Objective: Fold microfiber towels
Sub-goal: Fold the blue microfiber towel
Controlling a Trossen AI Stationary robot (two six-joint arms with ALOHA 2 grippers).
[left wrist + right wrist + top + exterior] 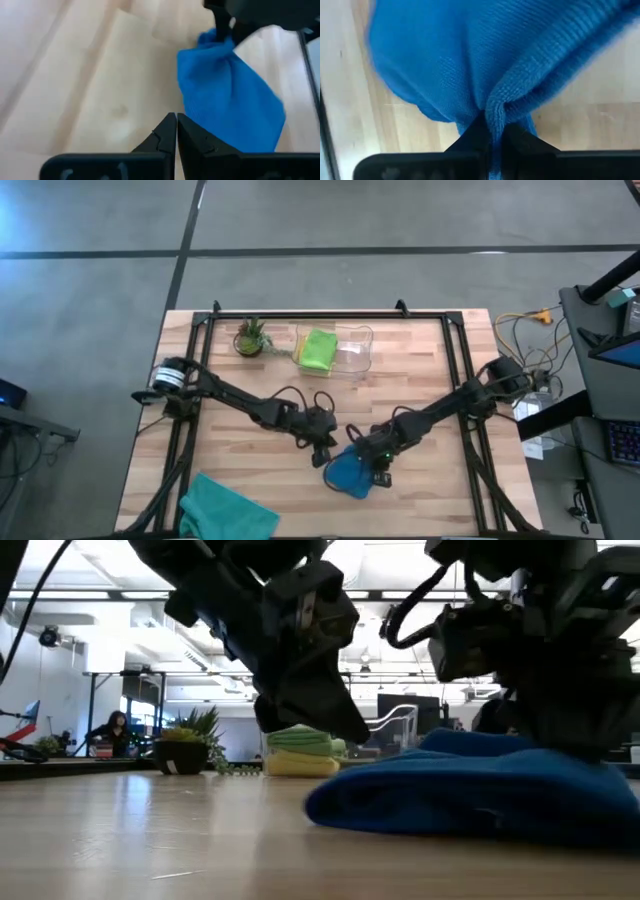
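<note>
A blue microfiber towel (348, 473) lies bunched on the wooden table near its front middle, and shows in the low view (480, 790) too. My right gripper (381, 472) is shut on it at its right side. My left gripper (176, 120) is shut with nothing between its fingers, just off the towel's left edge (187, 107). I cannot tell whether it touches the cloth. A teal towel (226, 510) lies crumpled at the front left. A lime green towel (318, 350) sits on a yellow towel (300, 764) in the clear bin. My right gripper pinches a gathered fold of the blue towel (493, 111) between its two fingers, several layers bunched together. The fingers come from above, slanting down from the table's right. The towel spreads out from the pinch, and its body (470, 802) rests on the table.
The clear plastic bin (356, 356) stands at the far middle, with a small potted plant (250, 337) to its left. A black frame (300, 317) runs along the table's far edge and its sides. Bare wood lies between the blue towel and the bin.
</note>
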